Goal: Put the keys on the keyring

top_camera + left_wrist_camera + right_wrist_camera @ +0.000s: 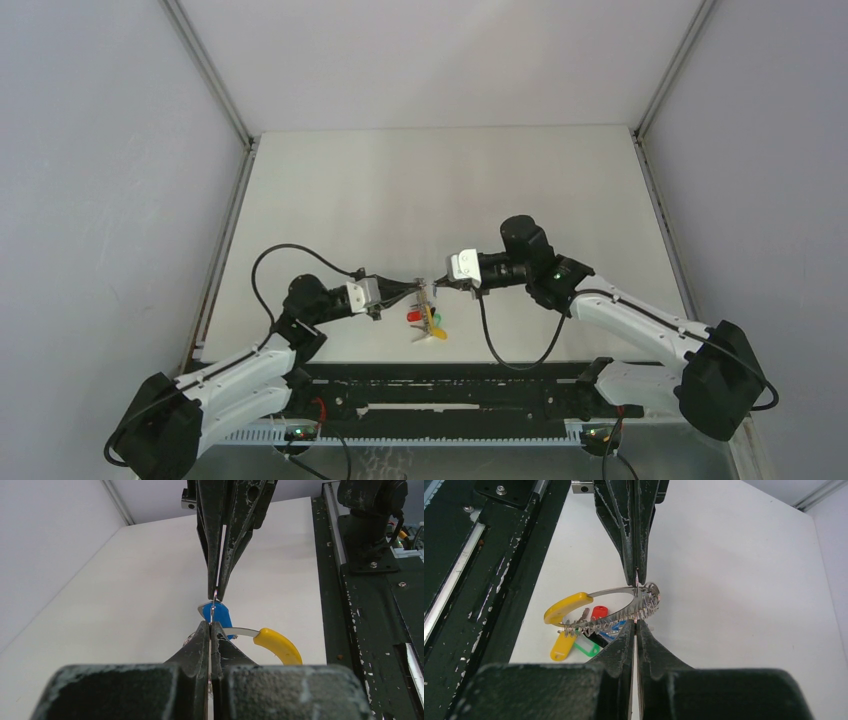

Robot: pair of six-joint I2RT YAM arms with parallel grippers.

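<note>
My left gripper (pixel 421 290) and right gripper (pixel 434 287) meet tip to tip above the table, both shut. In the left wrist view a thin wire ring (pixel 213 608) spans from my left gripper (pixel 210 624) to the right gripper (pixel 216 592), pinched at both ends, with a blue key (pixel 221 615) just behind it. The keyring (pixel 624 611), a grey toothed loop with a yellow curved section (pixel 566 607), hangs down from my left gripper's tips. Red (pixel 599 612), yellow (pixel 560 646), green (pixel 587 646) and blue (pixel 618 626) keys sit under it.
The black rail (pixel 450 385) carrying the arm bases runs along the table's near edge, close to the keys. White walls and metal frame posts (pixel 212 75) enclose the table (pixel 450 190) at the left, right and back.
</note>
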